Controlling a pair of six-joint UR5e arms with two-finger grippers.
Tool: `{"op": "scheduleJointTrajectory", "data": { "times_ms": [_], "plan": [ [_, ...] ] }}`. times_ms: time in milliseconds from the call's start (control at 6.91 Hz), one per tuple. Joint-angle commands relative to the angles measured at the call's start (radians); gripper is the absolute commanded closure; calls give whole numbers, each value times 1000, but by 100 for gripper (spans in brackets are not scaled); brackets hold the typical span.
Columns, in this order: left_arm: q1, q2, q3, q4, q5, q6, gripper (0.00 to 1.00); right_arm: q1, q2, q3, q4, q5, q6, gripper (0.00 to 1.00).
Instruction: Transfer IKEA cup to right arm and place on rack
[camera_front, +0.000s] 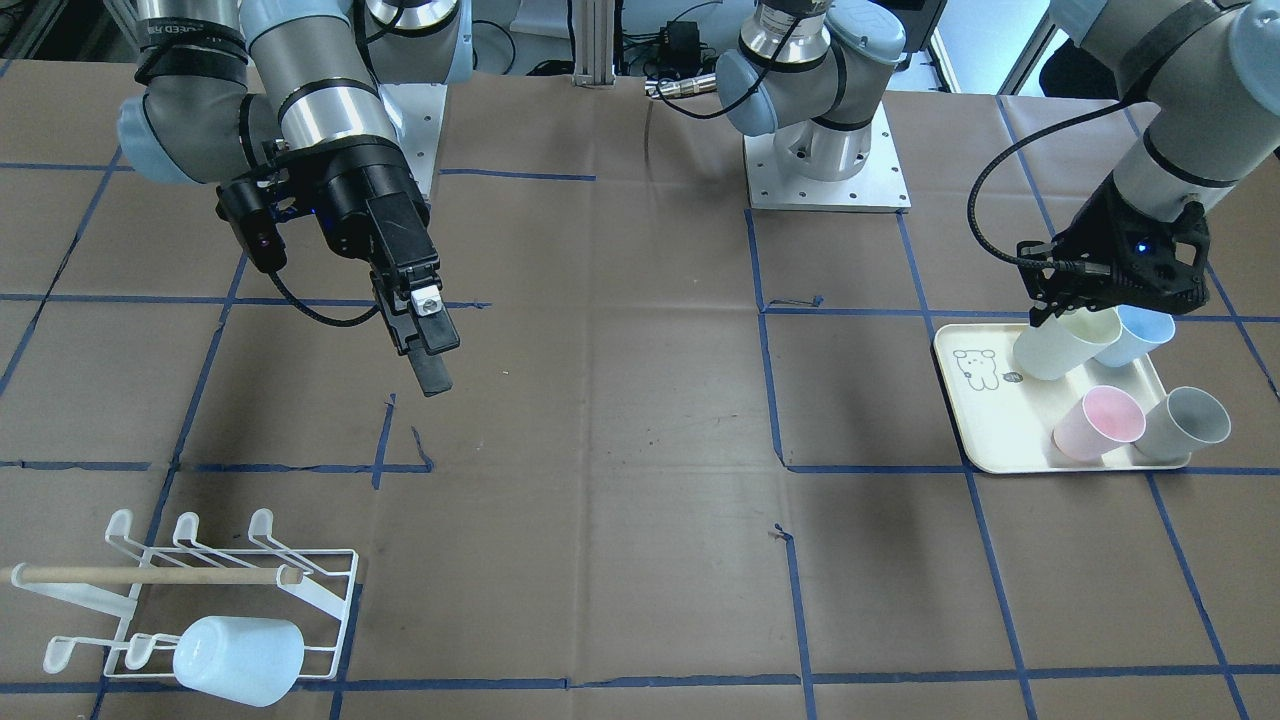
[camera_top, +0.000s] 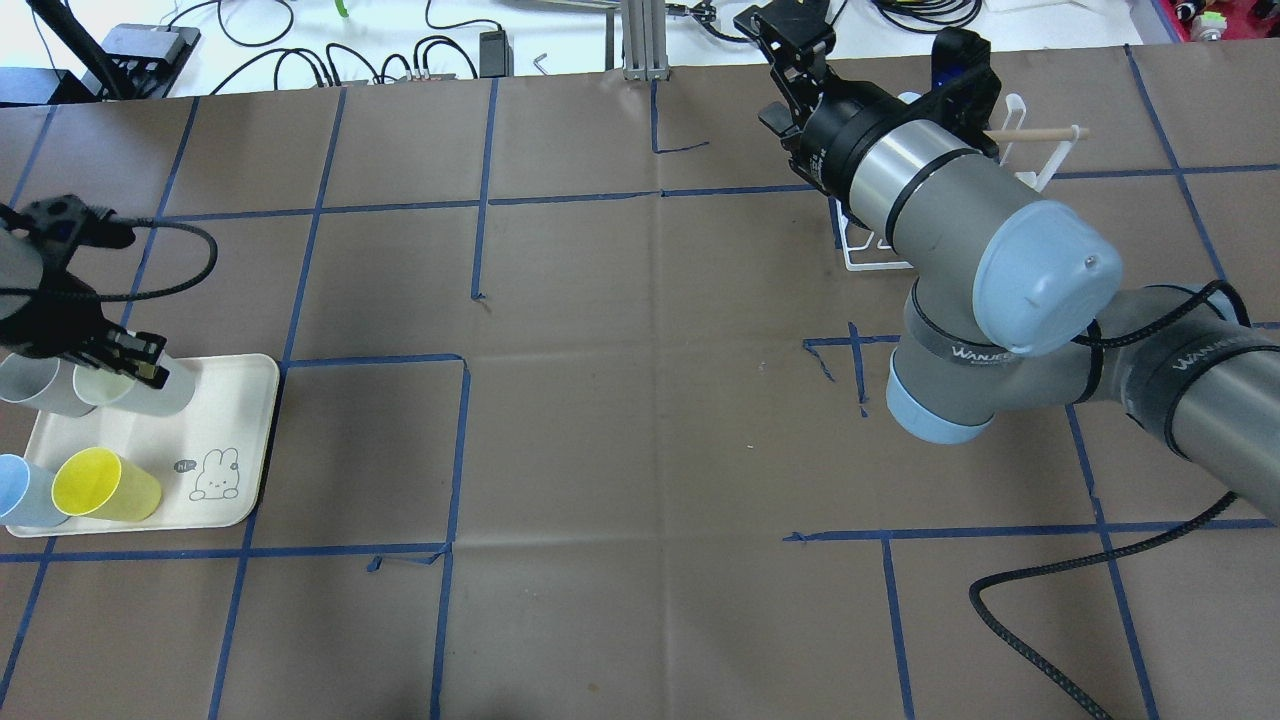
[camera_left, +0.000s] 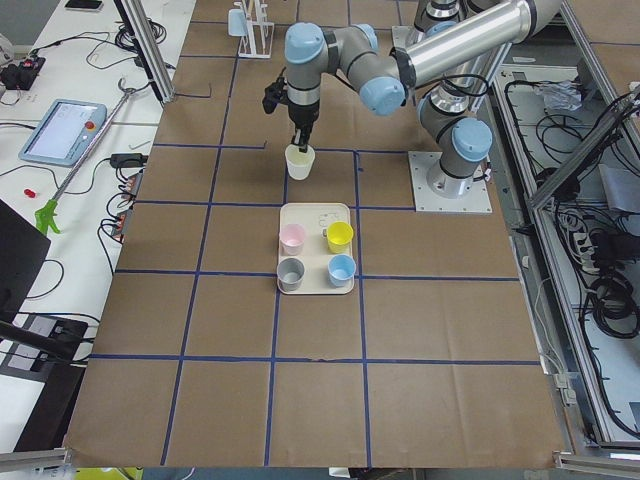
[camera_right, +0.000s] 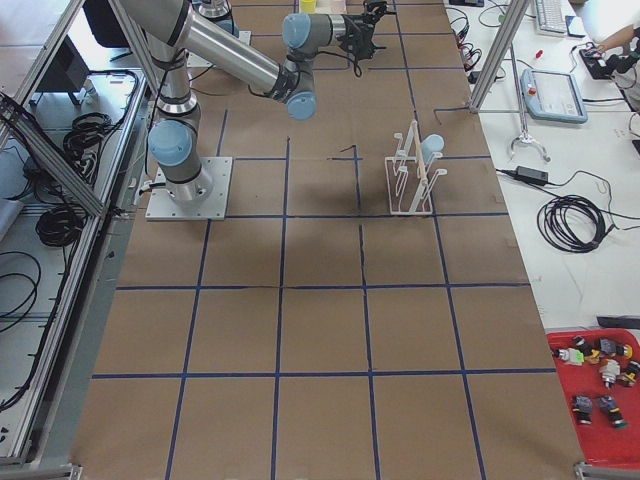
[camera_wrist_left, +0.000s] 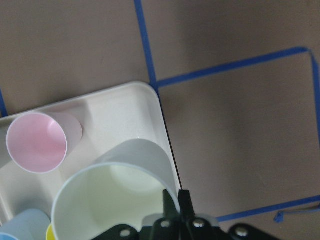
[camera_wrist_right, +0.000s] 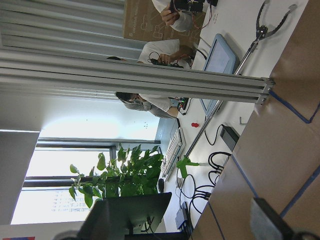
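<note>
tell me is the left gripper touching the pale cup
Touching. In the left wrist view the left gripper pinches the rim of the pale cup.

The cup (camera_front: 1062, 345) is a plain pale-cream tumbler. It hangs mouth up, clear of the counter (camera_front: 640, 420), with its rim pinched in the jaws of the left gripper (camera_wrist_left: 172, 201), one finger inside and one outside. It sits over the counter's left half, about midway between the robot-side edge and the far edge.

The right arm (camera_front: 320, 120) is silver with light-blue joint caps and a black lettered strap. It reaches out over the right half. The black right gripper (camera_front: 425, 365) tilts downward with its jaws apart and nothing in them.

The rack (camera_front: 335, 585) is white wire with loop-tipped prongs in two rows and a wooden dowel (camera_front: 150, 575) across. It stands upright by the far edge on the right. A pale-blue cup (camera_front: 238, 660) hangs upended on one prong.
</note>
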Motion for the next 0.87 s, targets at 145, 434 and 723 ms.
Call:
{"op": "scheduleJointTrajectory", "data": {
  "times_ms": [145, 434, 723],
  "plan": [
    [-250, -135, 234, -78, -17, -349, 100, 9, -7, 18, 12, 34, 77, 0],
    [-312, -119, 204, 53, -199, -392, 100, 9, -6, 40, 26, 32, 77, 0],
    [-309, -94, 129, 306, -439, -348, 100, 9, -4, 29, 36, 26, 148, 0]
  ]
}}
